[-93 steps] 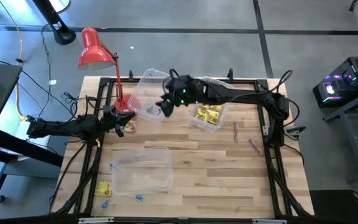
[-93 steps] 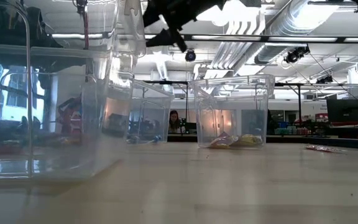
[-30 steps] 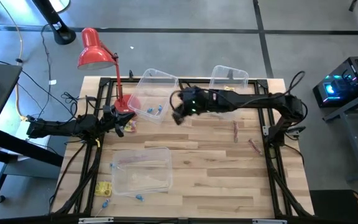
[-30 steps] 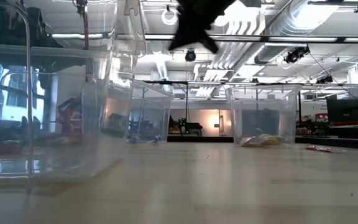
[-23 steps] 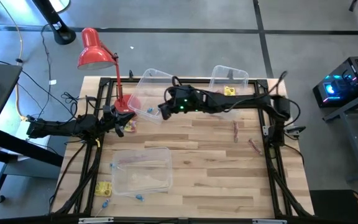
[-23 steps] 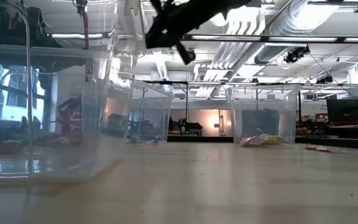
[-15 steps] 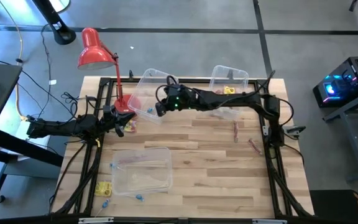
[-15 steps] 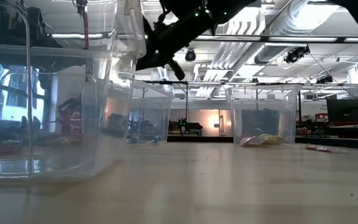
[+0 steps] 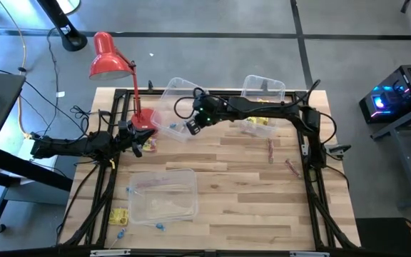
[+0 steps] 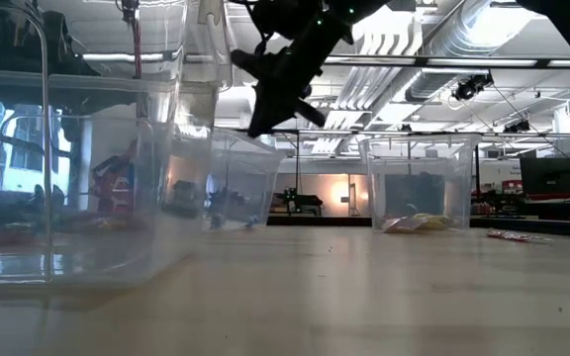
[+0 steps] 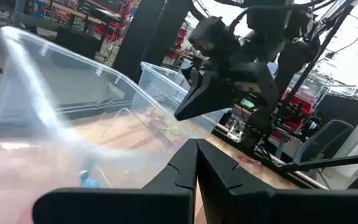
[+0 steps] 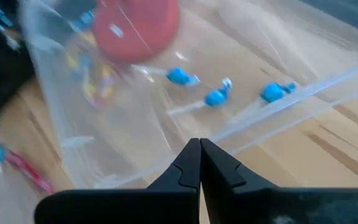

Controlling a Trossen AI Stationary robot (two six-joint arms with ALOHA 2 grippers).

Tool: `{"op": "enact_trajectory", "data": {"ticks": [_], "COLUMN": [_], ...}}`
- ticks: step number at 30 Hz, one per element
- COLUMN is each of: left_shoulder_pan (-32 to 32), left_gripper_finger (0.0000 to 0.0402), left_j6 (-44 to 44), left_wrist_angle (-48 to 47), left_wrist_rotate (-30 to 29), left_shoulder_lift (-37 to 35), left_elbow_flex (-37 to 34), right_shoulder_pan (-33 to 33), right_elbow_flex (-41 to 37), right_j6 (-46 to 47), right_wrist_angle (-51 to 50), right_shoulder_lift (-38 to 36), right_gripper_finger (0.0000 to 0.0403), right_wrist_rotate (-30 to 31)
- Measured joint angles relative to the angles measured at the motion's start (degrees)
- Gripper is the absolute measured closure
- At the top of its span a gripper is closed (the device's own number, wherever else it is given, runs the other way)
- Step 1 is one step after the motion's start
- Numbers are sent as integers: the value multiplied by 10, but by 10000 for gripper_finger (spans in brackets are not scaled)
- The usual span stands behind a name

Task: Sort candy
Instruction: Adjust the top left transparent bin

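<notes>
Left to right on the desk [image 9: 248, 185]. The left gripper [image 9: 143, 140] is seen at the left edge beside the red lamp [image 9: 109, 57], fingers [image 11: 219, 171] pressed together, nothing held. A few sweets [image 9: 150, 146] lie just beside it. Near the front left, a yellow packet [image 9: 118, 215] and blue pieces [image 9: 158, 227] are scattered beside a clear bin [image 9: 164, 196], which holds a slim stick. At the back, a tilted clear bin [image 9: 173, 93] contains blue twist sweets [image 12: 217, 97]. The right gripper [image 9: 190, 127] is placed at this bin's near rim, fingers [image 12: 191, 165] closed with nothing between them; whether the rim is touched cannot be told. Further right, a second back bin [image 9: 264, 87] holds yellow packets [image 9: 261, 122], partly hidden by the right arm. Red-pink sticks [image 9: 270, 150] are left loose on the bare wood at right, one just in front of the second back bin.
</notes>
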Motion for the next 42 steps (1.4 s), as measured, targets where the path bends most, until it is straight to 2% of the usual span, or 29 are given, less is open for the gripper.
{"op": "enact_trajectory", "data": {"ticks": [5, 10, 16, 21, 28, 34, 42], "left_shoulder_pan": [0, 0, 0, 0, 0, 0, 0], "left_gripper_finger": [401, 402, 401, 401, 402, 401, 401], "left_j6": [0, 0, 0, 0, 0, 0, 0], "left_wrist_angle": [0, 0, 0, 0, 0, 0, 0], "left_wrist_rotate": [0, 0, 0, 0, 0, 0, 0], "left_shoulder_lift": [0, 0, 0, 0, 0, 0, 0], "left_elbow_flex": [0, 0, 0, 0, 0, 0, 0], "right_shoulder_pan": [0, 1, 36, 51, 43, 42, 45], "right_elbow_flex": [39, 84, 115, 90, 87, 88, 87], "right_j6": [-43, -63, -88, -46, -5, -10, -68], "right_wrist_angle": [-111, -211, -189, -72, 17, -28, -194], "right_shoulder_lift": [0, 0, -4, 0, 61, 85, 57], "right_gripper_finger": [403, 403, 403, 403, 403, 403, 403], "right_wrist_rotate": [18, 65, 48, 8, 4, -10, -16]}}
